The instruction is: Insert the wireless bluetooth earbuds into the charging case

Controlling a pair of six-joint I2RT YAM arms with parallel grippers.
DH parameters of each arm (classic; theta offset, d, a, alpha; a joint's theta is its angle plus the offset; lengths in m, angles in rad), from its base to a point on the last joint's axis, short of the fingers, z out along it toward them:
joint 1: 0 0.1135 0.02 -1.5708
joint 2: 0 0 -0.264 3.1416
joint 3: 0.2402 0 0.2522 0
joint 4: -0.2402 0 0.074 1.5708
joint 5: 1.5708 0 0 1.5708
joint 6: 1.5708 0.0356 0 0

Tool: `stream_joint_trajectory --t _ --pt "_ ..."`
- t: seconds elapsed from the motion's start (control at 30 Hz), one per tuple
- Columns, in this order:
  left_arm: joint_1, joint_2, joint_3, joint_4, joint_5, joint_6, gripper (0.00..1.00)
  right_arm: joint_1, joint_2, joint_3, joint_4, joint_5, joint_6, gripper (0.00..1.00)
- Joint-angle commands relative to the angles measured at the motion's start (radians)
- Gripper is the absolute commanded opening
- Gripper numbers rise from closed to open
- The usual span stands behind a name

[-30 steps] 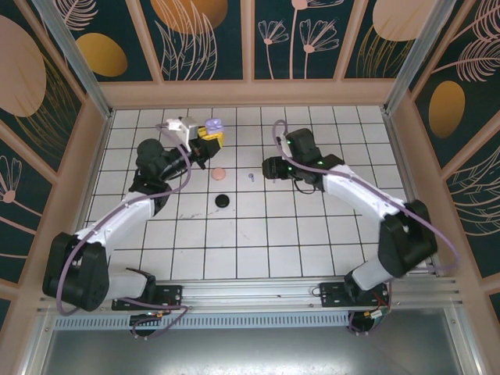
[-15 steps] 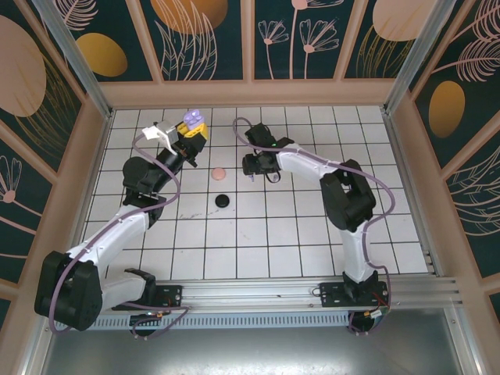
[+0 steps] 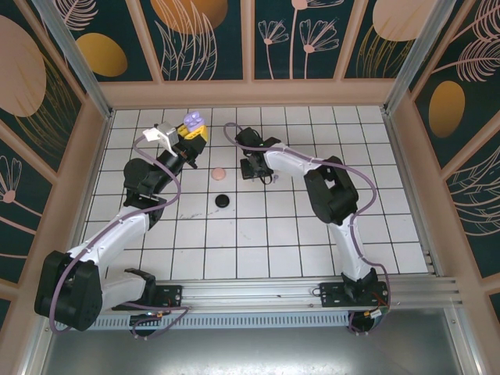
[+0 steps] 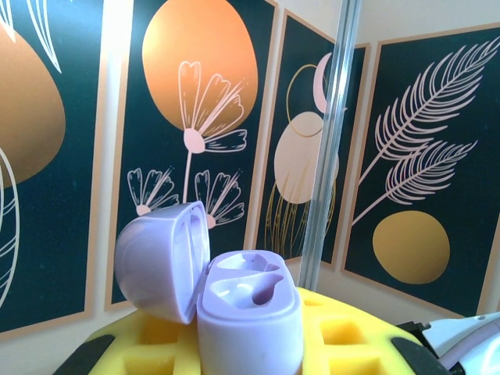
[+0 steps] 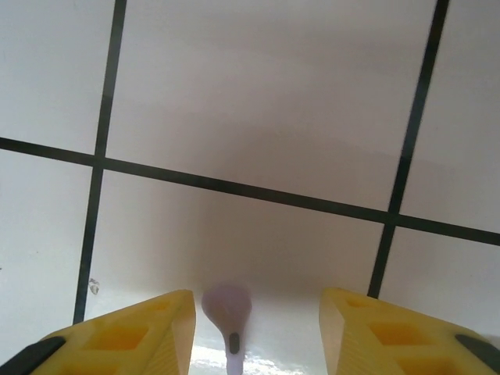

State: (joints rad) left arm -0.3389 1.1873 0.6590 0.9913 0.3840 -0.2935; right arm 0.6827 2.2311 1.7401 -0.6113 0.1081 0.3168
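Note:
My left gripper [image 3: 193, 133] is raised over the far left tiles, shut on the lilac charging case [image 4: 250, 312]. The case stands upright between the yellow pads, its lid [image 4: 160, 258] hinged open to the left and both sockets bare. My right gripper [image 3: 251, 167] points down at the floor near the middle of the far tiles. In the right wrist view a lilac earbud [image 5: 229, 308] lies on the tile between the yellow fingers [image 5: 137, 340], close to the left one and clear of the right one. The right gripper [image 5: 256, 312] is open around it.
A pink disc [image 3: 219, 173] lies just left of the right gripper, and a black disc [image 3: 223, 201] sits one tile nearer. Wooden walls [image 3: 250, 94] with patterned panels ring the white tiled floor [image 3: 312, 234]. A metal post [image 4: 328, 141] stands behind the case.
The right arm swung left and came down over the lilac earbud, its jaws narrowing. The left gripper shifted the case a little left and farther back.

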Motion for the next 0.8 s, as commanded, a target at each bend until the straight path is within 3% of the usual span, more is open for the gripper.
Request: stream_joint_trajectory --t 0.0,0.77 --pt "-0.002 -0.020 0.005 0.032 0.001 0.004 0.00 0.011 0.030 0.048 -0.036 0.010 -0.005 0.44" --pt "-0.003 -0.014 0.005 0.030 0.001 0.004 0.00 0.025 0.062 0.043 -0.033 0.008 -0.001 0.34"
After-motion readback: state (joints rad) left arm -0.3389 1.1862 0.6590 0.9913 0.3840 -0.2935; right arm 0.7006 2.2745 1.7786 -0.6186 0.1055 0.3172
